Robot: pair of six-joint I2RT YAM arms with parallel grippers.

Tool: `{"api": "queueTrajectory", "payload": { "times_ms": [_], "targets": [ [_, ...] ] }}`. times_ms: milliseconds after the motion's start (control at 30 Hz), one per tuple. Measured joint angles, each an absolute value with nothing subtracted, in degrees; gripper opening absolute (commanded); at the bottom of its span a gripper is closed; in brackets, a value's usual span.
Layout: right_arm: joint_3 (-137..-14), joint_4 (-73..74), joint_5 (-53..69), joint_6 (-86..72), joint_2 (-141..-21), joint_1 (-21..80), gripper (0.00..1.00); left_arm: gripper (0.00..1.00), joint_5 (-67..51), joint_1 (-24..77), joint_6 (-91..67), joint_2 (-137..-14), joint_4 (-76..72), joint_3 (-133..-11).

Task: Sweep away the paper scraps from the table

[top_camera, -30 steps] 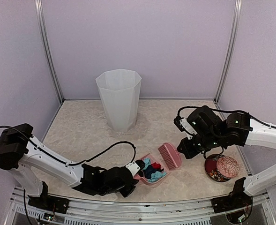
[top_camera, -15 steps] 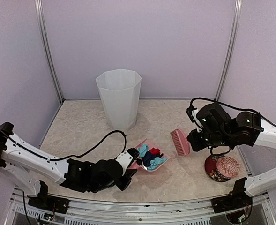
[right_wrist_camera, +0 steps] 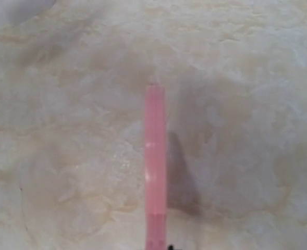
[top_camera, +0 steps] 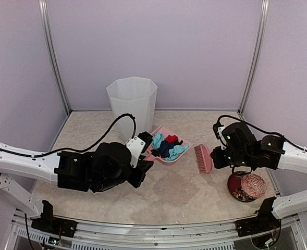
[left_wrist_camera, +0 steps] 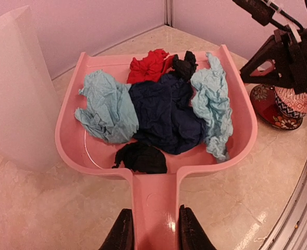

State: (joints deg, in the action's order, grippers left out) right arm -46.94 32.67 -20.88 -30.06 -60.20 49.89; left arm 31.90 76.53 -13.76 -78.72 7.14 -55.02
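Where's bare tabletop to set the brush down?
Widest bare patch: front centre of the table, between the left arm and the dish. Also back right, between bin and brush. Crowded: the middle, around dustpan and brush.

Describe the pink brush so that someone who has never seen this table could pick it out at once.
Start at the tall white bin at the back of the table, then look to its front right, short of the round red patterned dish. The brush is held there by the right gripper. Unlike the pink dustpan to its left, it is narrow, ribbed with bristles and carries no paper scraps.
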Motion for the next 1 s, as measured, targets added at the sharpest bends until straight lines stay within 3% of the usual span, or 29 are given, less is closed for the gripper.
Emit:
{"api": "queueTrajectory", "payload": {
  "times_ms": [600,1000],
  "targets": [
    [-39.7,13.6,-12.6,-29.5,-64.3,49.0,0.0,0.0,15.9,60.8,-9.2,-78.4,21.3,-84.7],
    [-37.6,12.0,-11.6,-28.2,-58.0,49.0,0.0,0.0,-4.5,41.4,-14.5,-82.9,23.6,-91.4]
  ]
}}
